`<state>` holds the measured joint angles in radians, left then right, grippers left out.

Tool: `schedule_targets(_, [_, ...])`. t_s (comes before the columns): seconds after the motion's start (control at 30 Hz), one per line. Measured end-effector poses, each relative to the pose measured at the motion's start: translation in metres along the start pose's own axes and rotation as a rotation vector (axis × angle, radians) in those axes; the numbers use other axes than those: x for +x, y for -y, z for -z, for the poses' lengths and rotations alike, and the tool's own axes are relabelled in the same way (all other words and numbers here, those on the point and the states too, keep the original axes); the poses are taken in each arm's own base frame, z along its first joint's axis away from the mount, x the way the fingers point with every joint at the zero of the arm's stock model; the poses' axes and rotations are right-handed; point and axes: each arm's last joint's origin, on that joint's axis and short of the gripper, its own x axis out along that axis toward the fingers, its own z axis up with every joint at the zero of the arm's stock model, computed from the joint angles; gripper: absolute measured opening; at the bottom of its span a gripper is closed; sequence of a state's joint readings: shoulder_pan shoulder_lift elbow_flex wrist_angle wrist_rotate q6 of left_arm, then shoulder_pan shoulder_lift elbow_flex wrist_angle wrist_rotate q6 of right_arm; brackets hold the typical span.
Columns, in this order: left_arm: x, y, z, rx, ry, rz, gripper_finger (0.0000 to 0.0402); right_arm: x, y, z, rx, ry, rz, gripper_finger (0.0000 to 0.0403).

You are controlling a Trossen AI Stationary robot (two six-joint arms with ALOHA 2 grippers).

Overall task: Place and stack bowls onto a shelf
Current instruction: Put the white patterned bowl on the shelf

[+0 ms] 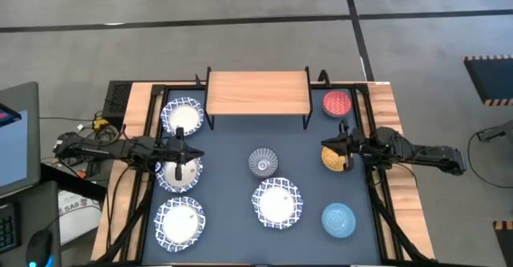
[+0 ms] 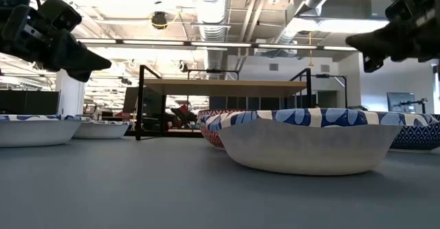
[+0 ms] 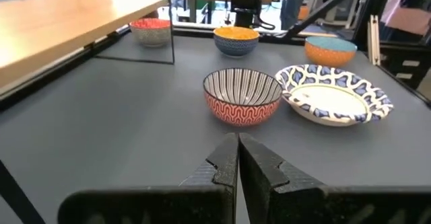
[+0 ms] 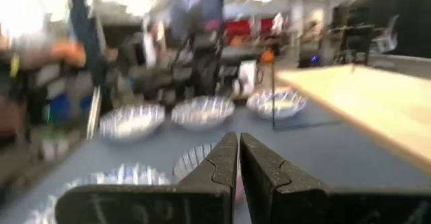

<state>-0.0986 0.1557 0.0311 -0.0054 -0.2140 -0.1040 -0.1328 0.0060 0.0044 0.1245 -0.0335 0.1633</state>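
Bowls, eight, all sitting on the dark-blue tabletop (image 1: 232,187); none on the shelf yet.
- Wide white, blue-patterned rim, four: three lining up along the left side, the rear one (image 1: 182,115) beside the shelf's left legs, the middle one (image 1: 181,169) partly hidden under the left arm, the front one (image 1: 179,220) near the table's front edge; the fourth (image 1: 277,202) lying front of centre.
- Small, four: grey striped bowl (image 1: 263,162) at centre; red bowl (image 1: 337,103) just right of the shelf; yellow-orange bowl (image 1: 333,156) under the right gripper; light blue bowl (image 1: 339,220) at front right.

Shelf (image 1: 258,91): light-wood board on black legs, standing bare at the rear centre.

Left gripper (image 1: 179,151): hovering over the left column, fingers pressed together, carrying nothing. Right gripper (image 1: 343,149): hanging above the yellow-orange bowl, fingers nearly together, gripping nothing.

Handling note, as judgement: either gripper is needing to open before descending. A rim pinch, one finger inside and one outside the wall, is looking the surest hold. Wide bowls are best going onto the board first, small ones nesting after. The board's edge and legs are asking for a high approach.
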Motion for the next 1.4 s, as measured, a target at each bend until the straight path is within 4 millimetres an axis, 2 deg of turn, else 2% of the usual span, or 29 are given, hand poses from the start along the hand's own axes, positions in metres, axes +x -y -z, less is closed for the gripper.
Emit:
schedule_targets(0.1, [0.000,-0.001,-0.001,-0.034,0.017,-0.041,0.0000,0.000,0.004,-0.004,0.195,0.075,0.133,0.0047])
schedule_targets(0.2, [-0.003,-0.011,-0.014,-0.138,0.070,-0.317,0.0000,-0.001,0.007,-0.002,0.328,0.092,0.235,0.0047])
schedule_targets(0.27, [-0.007,-0.016,-0.023,-0.167,-0.003,-0.427,0.0004,0.000,0.008,-0.002,0.292,0.080,0.242,0.0047])
schedule_targets(0.37, [-0.009,-0.022,-0.021,-0.205,-0.191,-0.541,0.0025,0.002,0.008,0.000,0.329,0.055,0.244,0.0047])
schedule_targets(0.43, [-0.006,-0.024,-0.023,-0.222,-0.256,-0.577,0.0047,0.003,0.007,-0.002,0.332,0.024,0.243,0.0047])
schedule_targets(0.7, [0.024,-0.038,-0.012,-0.093,-0.477,-0.716,0.0158,0.014,0.002,-0.022,0.226,-0.062,0.190,0.0055])
schedule_targets(0.83, [0.040,-0.049,-0.007,-0.047,-0.505,-0.767,0.0185,0.021,0.003,-0.026,0.173,-0.114,0.208,0.0078])
schedule_targets(1.07, [0.050,-0.067,0.008,-0.106,-0.611,-0.804,0.0176,0.032,0.004,-0.024,0.135,-0.214,0.230,0.0140])
schedule_targets(1.23, [0.052,-0.074,0.017,-0.137,-0.680,-0.811,0.0158,0.038,0.005,-0.028,0.103,-0.205,0.239,0.0189])
schedule_targets(1.33, [0.051,-0.078,0.019,-0.137,-0.692,-0.855,0.0132,0.044,0.010,-0.030,0.110,-0.168,0.270,0.0201])
schedule_targets(1.4, [0.051,-0.079,0.020,-0.134,-0.700,-0.853,0.0101,0.048,0.014,-0.031,0.122,-0.146,0.294,0.0197])
